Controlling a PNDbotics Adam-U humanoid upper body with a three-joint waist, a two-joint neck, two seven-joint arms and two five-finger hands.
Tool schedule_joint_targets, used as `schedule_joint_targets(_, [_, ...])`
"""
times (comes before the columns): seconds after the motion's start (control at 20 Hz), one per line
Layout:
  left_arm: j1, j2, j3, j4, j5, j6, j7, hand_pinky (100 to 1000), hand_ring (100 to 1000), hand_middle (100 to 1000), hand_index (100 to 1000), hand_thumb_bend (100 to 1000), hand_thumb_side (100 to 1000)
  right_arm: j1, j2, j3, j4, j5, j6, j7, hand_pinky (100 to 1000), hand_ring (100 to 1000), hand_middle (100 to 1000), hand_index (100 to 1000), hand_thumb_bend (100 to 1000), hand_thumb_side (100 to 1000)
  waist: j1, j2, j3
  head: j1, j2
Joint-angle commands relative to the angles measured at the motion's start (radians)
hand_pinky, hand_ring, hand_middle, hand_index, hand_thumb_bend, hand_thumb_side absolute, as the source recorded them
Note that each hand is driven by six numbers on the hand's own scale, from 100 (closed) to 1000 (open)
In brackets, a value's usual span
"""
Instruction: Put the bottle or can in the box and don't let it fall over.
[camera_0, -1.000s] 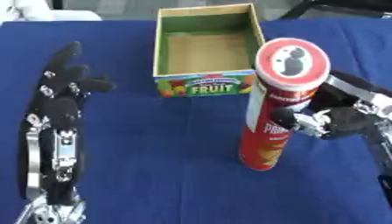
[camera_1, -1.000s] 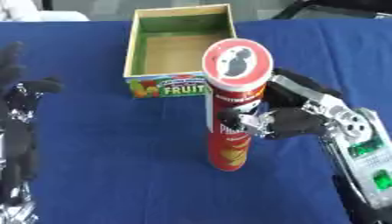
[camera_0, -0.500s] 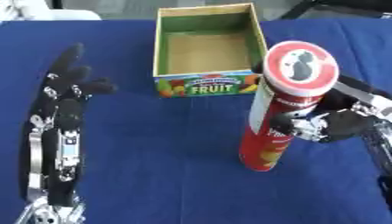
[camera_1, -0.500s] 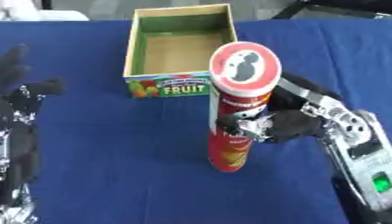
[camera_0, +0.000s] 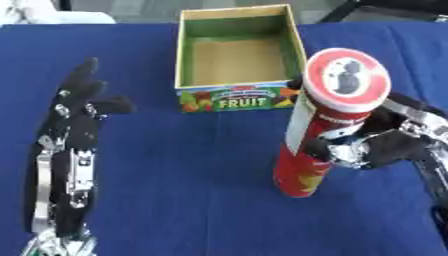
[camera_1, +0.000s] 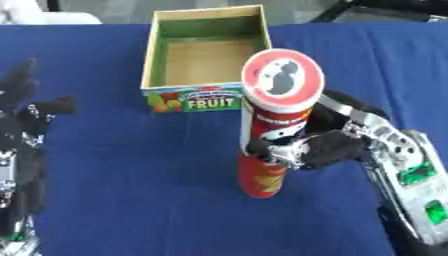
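A tall red chip can (camera_0: 319, 135) with a red-and-white lid stands upright, slightly tilted, over the blue cloth in front of the box. My right hand (camera_1: 319, 147) is curled round its middle from the right side. The open cardboard box (camera_0: 234, 97), green inside with a "FRUIT" label on its front wall, sits behind the can and holds nothing. My left hand (camera_0: 74, 125) is held open and edge-on over the cloth at the left, fingers pointing away, well clear of both.
A blue cloth (camera_0: 192, 170) covers the whole table. A white object (camera_0: 52, 15) shows at the far left edge and a dark shape (camera_1: 394, 7) at the far right corner.
The can, held by my right hand, has hardly moved. The left hand stays where it was.
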Motion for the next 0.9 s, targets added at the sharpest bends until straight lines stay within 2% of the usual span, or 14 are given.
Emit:
schedule_joint_targets(0.05, [-0.002, 0.02, 0.0, -0.018, 0.015, 0.011, -0.002, 832, 640, 906, 790, 100, 672, -0.007, -0.004, -0.002, -0.018, -0.013, 0.01, -0.003, 1000, 995, 961, 914, 403, 152, -0.001, -0.016, 0.001, 0.002, -0.011])
schedule_joint_targets(0.35, [0.006, 0.018, 0.004, -0.018, 0.016, 0.024, -0.009, 848, 650, 923, 805, 100, 672, -0.009, -0.003, -0.002, -0.018, -0.036, 0.021, -0.007, 1000, 991, 936, 876, 320, 100, -0.001, -0.016, -0.001, 0.001, -0.012])
schedule_joint_targets(0.5, [0.01, 0.014, 0.005, -0.018, 0.013, 0.031, -0.013, 863, 658, 927, 818, 100, 672, -0.01, -0.003, -0.002, -0.018, -0.044, 0.027, -0.009, 1000, 990, 929, 860, 208, 100, -0.001, -0.016, -0.001, 0.001, -0.012])
schedule_joint_targets(0.55, [0.011, 0.014, 0.006, -0.018, 0.012, 0.032, -0.014, 864, 659, 928, 820, 100, 672, -0.01, -0.002, -0.002, -0.018, -0.047, 0.028, -0.01, 1000, 991, 930, 859, 200, 100, -0.001, -0.017, -0.001, 0.001, -0.012])
schedule_joint_targets(0.6, [0.013, 0.014, 0.005, -0.018, 0.01, 0.033, -0.016, 872, 664, 943, 834, 100, 672, -0.011, -0.002, -0.003, -0.018, -0.049, 0.03, -0.012, 1000, 989, 925, 849, 120, 100, 0.0, -0.017, -0.001, 0.002, -0.013])
schedule_joint_targets(0.9, [0.02, 0.013, 0.013, -0.018, -0.011, 0.036, -0.022, 892, 680, 961, 818, 100, 672, -0.015, -0.001, -0.009, -0.017, -0.064, 0.042, -0.047, 1000, 977, 897, 807, 100, 100, 0.002, -0.017, 0.001, -0.001, -0.012])
